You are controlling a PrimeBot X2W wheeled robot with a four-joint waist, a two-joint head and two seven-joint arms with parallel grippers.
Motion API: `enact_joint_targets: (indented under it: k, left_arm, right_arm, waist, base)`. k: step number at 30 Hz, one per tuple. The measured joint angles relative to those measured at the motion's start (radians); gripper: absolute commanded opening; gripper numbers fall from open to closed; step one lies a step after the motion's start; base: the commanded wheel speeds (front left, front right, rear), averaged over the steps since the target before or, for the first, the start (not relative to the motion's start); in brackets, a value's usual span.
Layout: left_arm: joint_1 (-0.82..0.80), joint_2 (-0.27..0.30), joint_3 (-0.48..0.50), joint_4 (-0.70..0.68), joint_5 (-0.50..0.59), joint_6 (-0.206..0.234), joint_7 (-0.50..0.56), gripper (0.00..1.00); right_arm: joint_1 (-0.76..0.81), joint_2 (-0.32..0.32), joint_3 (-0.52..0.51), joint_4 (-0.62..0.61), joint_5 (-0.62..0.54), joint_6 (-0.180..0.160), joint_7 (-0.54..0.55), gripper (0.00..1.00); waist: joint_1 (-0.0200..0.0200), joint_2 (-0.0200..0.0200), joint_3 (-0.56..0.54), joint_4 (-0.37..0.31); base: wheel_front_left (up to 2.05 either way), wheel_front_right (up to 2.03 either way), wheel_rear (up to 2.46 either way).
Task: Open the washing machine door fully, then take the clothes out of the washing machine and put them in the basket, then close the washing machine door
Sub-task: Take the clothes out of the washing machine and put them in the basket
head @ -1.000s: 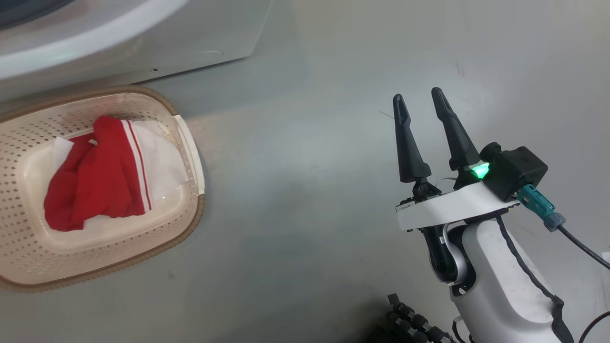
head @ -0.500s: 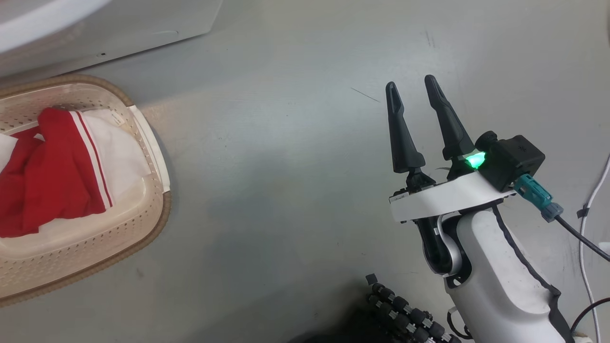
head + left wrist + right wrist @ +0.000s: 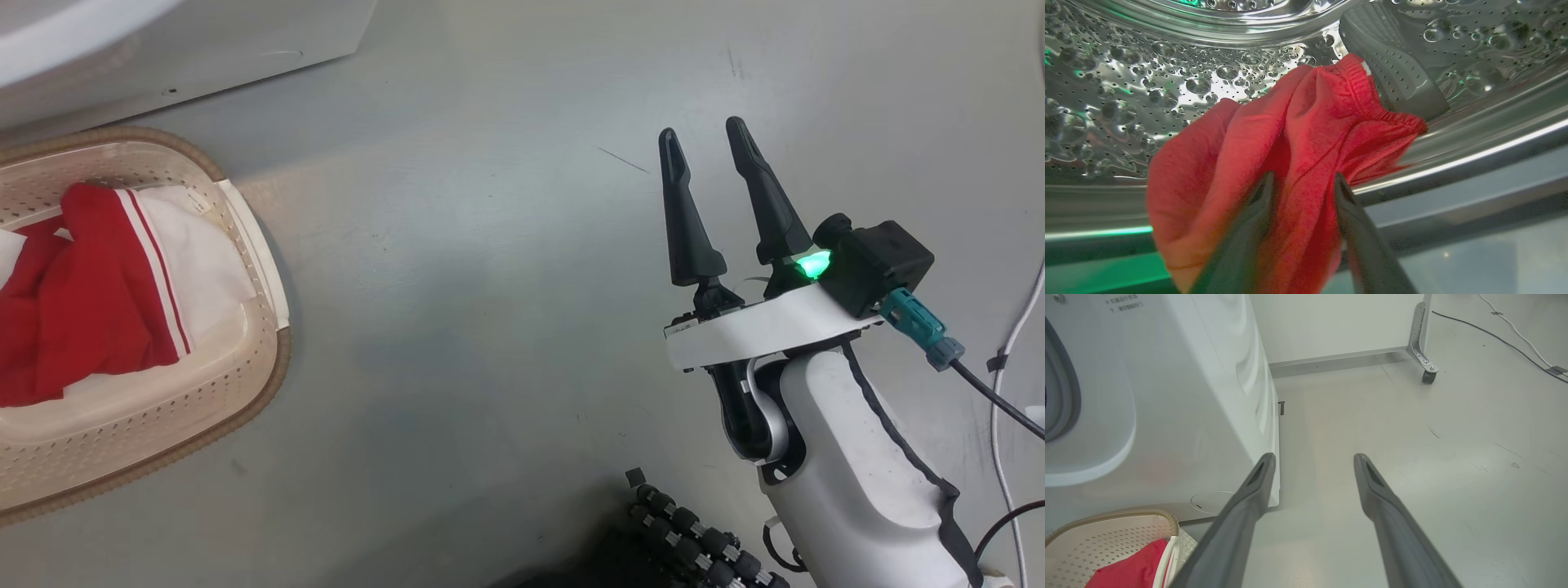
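Inside the washing machine's steel drum (image 3: pixel 1167 81), my left gripper (image 3: pixel 1302 179) has its two dark fingers pressed into a fold of the red clothes (image 3: pixel 1314 122), and the cloth fills the gap between them. Another red and white piece of clothes (image 3: pixel 82 286) lies in the cream basket (image 3: pixel 282 359) on the floor, next to the white washing machine (image 3: pixel 204 49). My right gripper (image 3: pixel 700 129) hangs open and empty over bare floor, well to the right of the basket. In the right wrist view that gripper (image 3: pixel 1313 457) points past the machine's corner (image 3: pixel 1188 396). The washing machine door is out of view.
A grey paddle (image 3: pixel 1396 77) juts from the drum wall just behind the cloth. A wheeled frame leg (image 3: pixel 1427 371) and floor cables (image 3: pixel 1515 330) lie beyond the machine. A ribbed black hose (image 3: pixel 694 539) and a white cable (image 3: pixel 1004 392) sit near my right arm.
The head camera swung, so the basket and machine slid left in its picture. My right gripper has edged slightly down, still open.
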Motion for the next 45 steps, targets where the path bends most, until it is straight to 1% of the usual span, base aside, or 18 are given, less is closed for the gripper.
enact_joint_targets:
  k: [6,11,18,24,30,34,40,45]
  left_arm:
    - [-0.002,-0.017,0.005,0.004,-0.022,0.003,0.015,0.00]
    - [0.000,-0.023,0.020,0.015,-0.036,0.005,-0.003,0.00]
    - [0.027,-0.073,0.027,0.007,-0.064,0.007,-0.058,0.00]
    - [0.067,-0.113,0.036,-0.018,-0.099,0.007,-0.138,0.00]
    - [0.121,-0.172,0.049,-0.049,-0.140,0.007,-0.229,0.00]
    - [0.175,-0.201,0.065,-0.067,-0.164,0.007,-0.292,0.00]
    - [0.254,-0.275,0.069,-0.103,-0.197,0.012,-0.391,0.00]
    - [0.324,-0.323,0.071,-0.134,-0.215,0.021,-0.466,0.00]
  right_arm:
    - [-0.009,0.000,0.000,0.004,0.000,-0.004,0.000,1.00]
    - [-0.013,0.000,0.005,0.013,0.000,-0.004,0.000,1.00]
    - [-0.013,0.000,-0.009,0.018,-0.006,-0.006,0.000,1.00]
    - [-0.013,0.000,-0.020,0.026,-0.023,-0.006,0.000,1.00]
    - [-0.012,-0.001,-0.039,0.042,-0.046,-0.007,0.000,1.00]
    - [-0.010,-0.001,-0.052,0.057,-0.068,-0.007,0.000,1.00]
    - [-0.002,-0.001,-0.068,0.080,-0.107,-0.007,0.000,1.00]
    - [0.013,-0.001,-0.083,0.098,-0.153,-0.007,0.000,1.00]
  waist:
    - [0.0000,0.0000,-0.003,0.002]
    - [0.0000,0.0000,-0.012,0.000]
    - [0.0000,0.0000,-0.030,0.011]
    - [0.0000,0.0000,-0.048,0.030]
    - [0.0000,0.0000,-0.072,0.054]
    - [0.0001,0.0000,-0.094,0.072]
    - [0.0000,0.0000,-0.130,0.105]
    - [0.0000,0.0000,-0.161,0.139]
  base:
    - [0.00,0.00,0.00]
    - [0.00,0.00,0.00]
    - [0.00,0.00,0.00]
    - [0.00,0.00,0.00]
    - [0.00,0.00,0.00]
    - [0.00,0.00,0.00]
    - [0.00,0.00,0.00]
    - [0.00,0.00,0.00]
